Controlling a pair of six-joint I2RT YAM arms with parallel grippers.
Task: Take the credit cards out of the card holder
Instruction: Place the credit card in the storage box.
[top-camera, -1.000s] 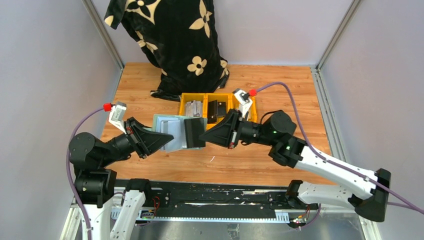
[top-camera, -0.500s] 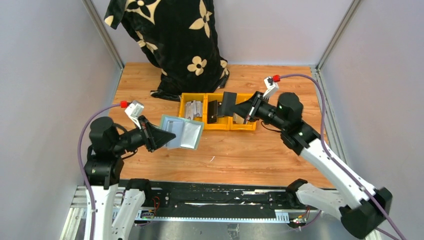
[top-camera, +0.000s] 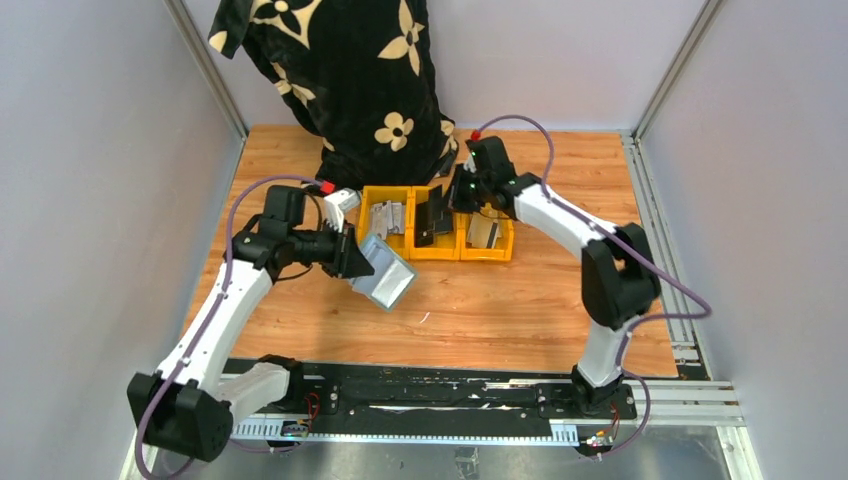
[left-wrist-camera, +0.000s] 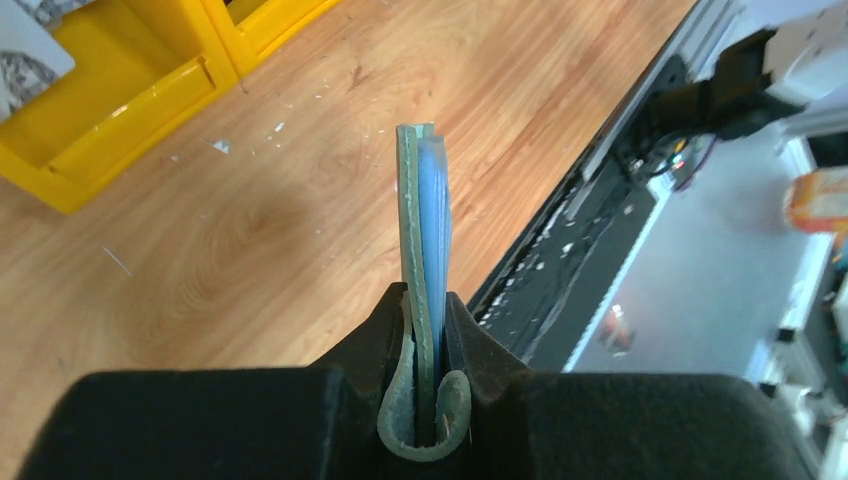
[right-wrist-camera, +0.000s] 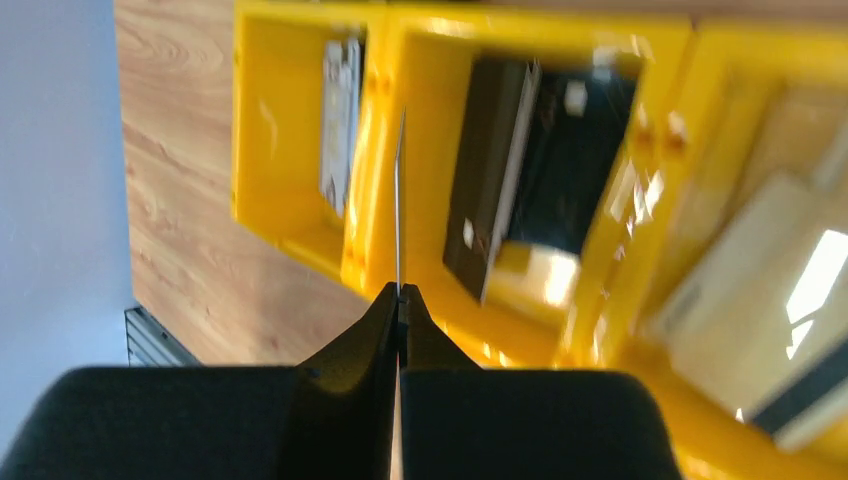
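Left fingers (left-wrist-camera: 365, 335) clamped card holder (left-wrist-camera: 412, 230) at soft fold; right fingers (right-wrist-camera: 372, 330) pinched thin, probably stiff, slippery credit card (right-wrist-camera: 399, 200) by its edge.

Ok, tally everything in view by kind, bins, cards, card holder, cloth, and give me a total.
Yellow bins: 3
Credit cards: at least 7 discernible, two or more in each bin, one in the right pincer
Card holder: 1, in the left pincer
Black floral cloth: 1
Total: at least 12
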